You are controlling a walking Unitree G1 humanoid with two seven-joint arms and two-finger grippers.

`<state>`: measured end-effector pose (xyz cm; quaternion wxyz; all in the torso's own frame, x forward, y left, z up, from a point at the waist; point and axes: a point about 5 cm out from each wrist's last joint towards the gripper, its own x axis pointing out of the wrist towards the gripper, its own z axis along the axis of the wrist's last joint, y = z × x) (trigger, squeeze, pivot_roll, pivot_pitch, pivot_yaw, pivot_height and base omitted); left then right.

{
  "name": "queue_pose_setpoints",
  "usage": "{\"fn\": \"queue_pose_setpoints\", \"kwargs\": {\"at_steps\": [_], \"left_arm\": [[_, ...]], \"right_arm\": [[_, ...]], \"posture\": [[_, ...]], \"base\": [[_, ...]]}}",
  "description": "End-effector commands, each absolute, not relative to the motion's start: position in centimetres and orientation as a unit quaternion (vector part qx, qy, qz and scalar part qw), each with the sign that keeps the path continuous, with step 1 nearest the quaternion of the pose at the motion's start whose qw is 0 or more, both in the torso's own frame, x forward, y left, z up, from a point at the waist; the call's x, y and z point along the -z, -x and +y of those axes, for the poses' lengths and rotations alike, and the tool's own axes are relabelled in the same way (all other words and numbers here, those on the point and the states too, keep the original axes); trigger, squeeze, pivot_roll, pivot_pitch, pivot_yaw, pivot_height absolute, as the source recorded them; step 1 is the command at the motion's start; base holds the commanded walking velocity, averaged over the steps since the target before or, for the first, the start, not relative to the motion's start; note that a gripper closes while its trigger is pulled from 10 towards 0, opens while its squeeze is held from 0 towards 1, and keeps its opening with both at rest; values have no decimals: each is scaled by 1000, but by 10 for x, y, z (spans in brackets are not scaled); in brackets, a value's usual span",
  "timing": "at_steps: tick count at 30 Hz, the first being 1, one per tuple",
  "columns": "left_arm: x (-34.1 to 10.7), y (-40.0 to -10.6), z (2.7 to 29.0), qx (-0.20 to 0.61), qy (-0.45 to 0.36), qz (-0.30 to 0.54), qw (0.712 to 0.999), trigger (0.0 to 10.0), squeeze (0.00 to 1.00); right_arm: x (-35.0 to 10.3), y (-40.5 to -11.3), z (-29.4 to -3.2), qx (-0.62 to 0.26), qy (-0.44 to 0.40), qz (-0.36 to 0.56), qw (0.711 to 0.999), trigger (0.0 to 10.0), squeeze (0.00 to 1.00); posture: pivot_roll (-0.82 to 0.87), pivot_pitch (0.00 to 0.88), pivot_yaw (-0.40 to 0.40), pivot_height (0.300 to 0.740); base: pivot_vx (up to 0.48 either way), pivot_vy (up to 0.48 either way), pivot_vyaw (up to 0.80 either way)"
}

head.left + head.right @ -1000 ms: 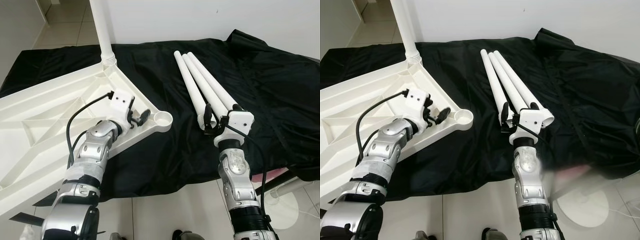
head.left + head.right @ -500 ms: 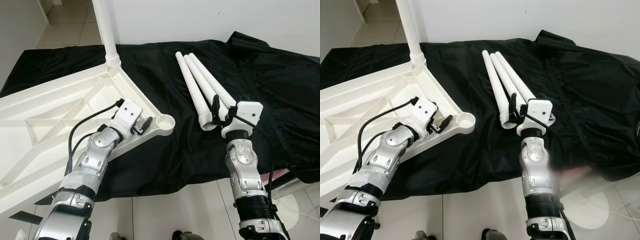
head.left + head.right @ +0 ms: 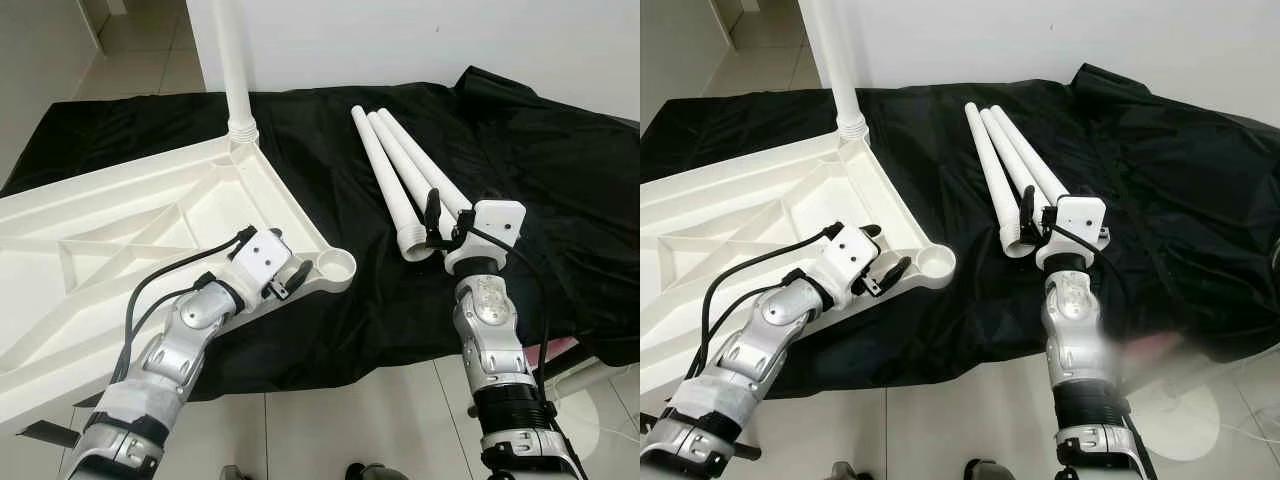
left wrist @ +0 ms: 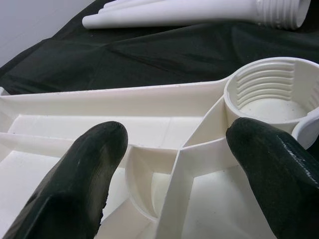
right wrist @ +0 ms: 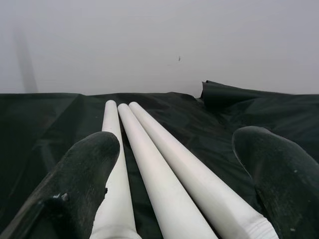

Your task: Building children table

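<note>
— What's the biggest thing in front of you?

— A black cloth, spread wide over the surface before me and hanging over its near edge above the pale tiled floor. A white wall stands behind it.

— And on the cloth?

— The white tabletop, lying upside down with its ribbed underside facing up, takes up my left side. One leg is already standing upright in the far corner socket. The near corner socket is open, and my wrist camera shows threads inside its ring.

— Where are the other legs?

— Three loose legs lie side by side on the cloth to the right of the tabletop, touching one another, their threaded ends pointing toward me.

— What are your hands doing?

— My left hand sits at the tabletop's near edge, just beside the open socket. Its fingers are spread apart over the ribs and grip nothing. My right hand hovers at the near ends of the loose legs, fingers wide apart on either side of the bundle, holding nothing.

— Anything smaller?

— A black cable loops from my left wrist back along the arm.
</note>
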<state>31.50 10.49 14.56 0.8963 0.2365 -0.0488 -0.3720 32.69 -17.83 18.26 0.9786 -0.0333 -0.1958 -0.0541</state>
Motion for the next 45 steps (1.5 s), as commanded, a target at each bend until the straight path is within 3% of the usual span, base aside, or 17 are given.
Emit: {"fn": "queue_pose_setpoints", "kwargs": {"at_steps": [1,4,9,12,22,45], "left_arm": [[-123,-294,95,551,-242,29,798,10000,0],[-128,-298,97,539,-236,25,808,10000,0],[-162,-332,104,437,-160,-13,885,10000,0],[-177,-343,106,396,-124,-33,909,10000,0],[-195,-358,97,358,-79,-48,929,10000,0],[-209,-360,92,347,-42,-75,934,10000,0]], "right_arm": [[-182,-329,-182,55,26,-190,980,10000,0],[-180,-333,-183,52,13,-181,982,10000,0],[-176,-347,-178,23,-20,-146,989,10000,0],[-174,-351,-178,22,-27,-135,990,10000,0],[-168,-360,-173,5,-31,-115,993,10000,0],[-130,-367,-155,-28,-62,-23,997,10000,0]], "posture": [[-110,72,15,740],[-107,67,16,740],[-103,57,11,740],[-103,58,2,740],[-90,77,-30,740],[-76,111,-21,740]], "base": [[0,0,0],[0,0,0],[0,0,0],[0,0,0],[0,0,0],[0,0,0]]}}
